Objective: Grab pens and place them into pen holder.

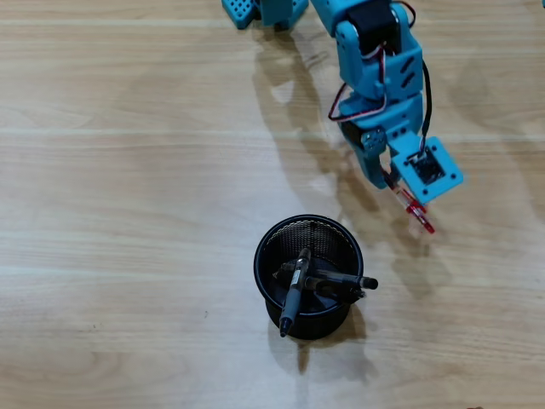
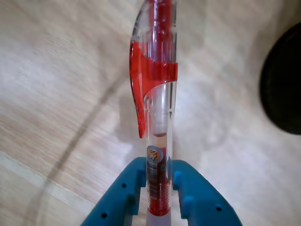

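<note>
My blue gripper (image 2: 158,175) is shut on the red pen (image 2: 157,94), which sticks straight out from between the jaws in the wrist view, held above the wooden table. In the overhead view the gripper (image 1: 396,181) hangs up and to the right of the pen holder (image 1: 271,245), and only the red pen's tip (image 1: 421,218) pokes out from under the wrist camera. The pen holder is a round black mesh cup. Three black pens (image 1: 295,291) lean inside it, crossing over its rim. In the wrist view a dark edge of the pen holder (image 2: 282,84) shows at the right.
The arm's blue base (image 1: 264,10) stands at the top edge of the overhead view. The light wooden table (image 1: 128,213) stretches bare to the left of the cup.
</note>
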